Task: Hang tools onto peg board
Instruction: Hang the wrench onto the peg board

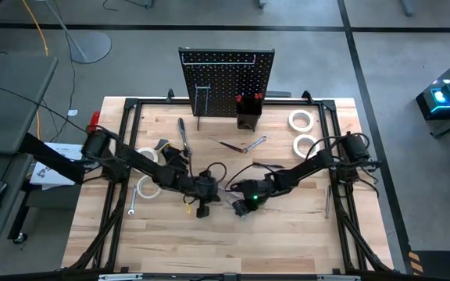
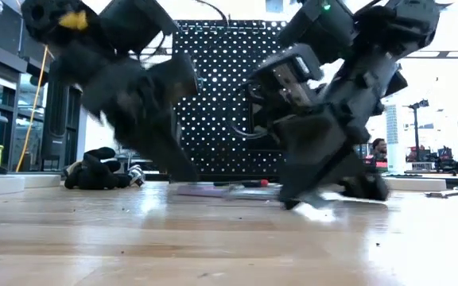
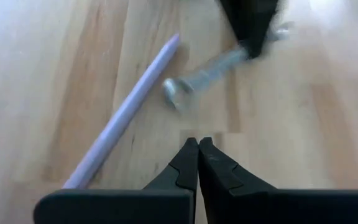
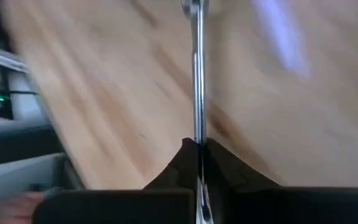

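The black peg board (image 1: 226, 78) stands upright at the table's far edge, with hooks and a small black bin (image 1: 248, 115). Both grippers meet at mid-table. My right gripper (image 1: 233, 201) is shut on a silver wrench (image 4: 197, 81), whose free head (image 3: 176, 93) points toward my left gripper. My left gripper (image 3: 197, 144) is shut and empty, a little above the wood, short of that head. A slim lavender rod (image 3: 124, 117) lies flat on the table beside the wrench. My right gripper pinches the wrench's shaft (image 4: 198, 135) between its two fingers, edge-on. The fingers slant down from the table's right side and lie along the shaft, which sticks out straight ahead of them. Whether the free head rests on the wood, I cannot tell.
White tape rolls lie at far right (image 1: 301, 119) (image 1: 306, 145) and under the left arm (image 1: 148, 187). Pliers (image 1: 183, 133), a screwdriver (image 1: 231, 145) and a small wrench (image 1: 256, 143) lie before the board; another wrench (image 1: 131, 201) lies at left. The near half is bare wood.
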`<state>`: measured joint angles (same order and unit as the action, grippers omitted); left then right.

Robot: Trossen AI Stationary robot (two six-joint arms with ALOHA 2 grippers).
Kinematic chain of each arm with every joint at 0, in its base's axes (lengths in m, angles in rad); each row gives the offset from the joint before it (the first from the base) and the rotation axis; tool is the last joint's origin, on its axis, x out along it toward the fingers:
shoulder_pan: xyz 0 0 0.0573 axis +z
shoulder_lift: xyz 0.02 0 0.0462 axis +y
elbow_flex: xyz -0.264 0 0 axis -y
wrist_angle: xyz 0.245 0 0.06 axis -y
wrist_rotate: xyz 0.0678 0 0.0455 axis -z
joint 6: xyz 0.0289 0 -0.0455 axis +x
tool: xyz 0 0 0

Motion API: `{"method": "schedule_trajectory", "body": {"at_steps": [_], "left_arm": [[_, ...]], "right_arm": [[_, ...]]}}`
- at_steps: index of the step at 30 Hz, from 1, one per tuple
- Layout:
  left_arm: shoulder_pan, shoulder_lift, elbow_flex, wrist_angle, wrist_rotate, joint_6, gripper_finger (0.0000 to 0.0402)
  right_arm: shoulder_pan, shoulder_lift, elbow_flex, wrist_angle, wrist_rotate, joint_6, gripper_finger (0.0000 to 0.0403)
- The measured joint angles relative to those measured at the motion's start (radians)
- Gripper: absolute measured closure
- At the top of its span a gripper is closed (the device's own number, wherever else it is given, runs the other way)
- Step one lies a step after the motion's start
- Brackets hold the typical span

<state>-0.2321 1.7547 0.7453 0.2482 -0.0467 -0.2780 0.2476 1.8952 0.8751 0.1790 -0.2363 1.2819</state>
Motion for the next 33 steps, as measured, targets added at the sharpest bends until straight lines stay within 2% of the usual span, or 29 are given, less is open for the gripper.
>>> {"method": "schedule_trajectory", "body": {"at_steps": [8,14,18,22,27,31,33], "left_arm": [[0.003,-0.250,0.003,-0.237,-0.002,0.052,0.0402],[0.004,-0.431,0.005,-0.371,-0.027,0.025,0.0402],[0.004,-0.554,0.005,-0.373,-0.052,-0.036,0.0401],[0.004,-0.696,0.005,-0.291,-0.096,-0.086,0.0401],[0.004,-0.865,0.007,-0.133,-0.252,-0.031,0.0401],[0.004,-0.970,0.009,-0.063,-0.376,0.041,0.0401],[0.004,-1.008,0.009,-0.052,-0.411,0.052,0.0401]], "right_arm": [[0.025,-0.176,0.002,-0.220,0.009,-0.088,0.0402],[0.013,-0.305,0.005,-0.233,0.119,-0.118,0.0402],[-0.023,-0.375,0.005,-0.192,0.209,-0.164,0.0402],[-0.079,-0.414,0.006,-0.041,0.265,-0.233,0.0402],[-0.172,-0.410,0.018,0.191,0.335,-0.322,0.0403],[-0.254,-0.377,0.125,0.208,0.338,-0.441,0.0403],[-0.290,-0.342,0.217,0.207,0.304,-0.520,0.0403]]}}
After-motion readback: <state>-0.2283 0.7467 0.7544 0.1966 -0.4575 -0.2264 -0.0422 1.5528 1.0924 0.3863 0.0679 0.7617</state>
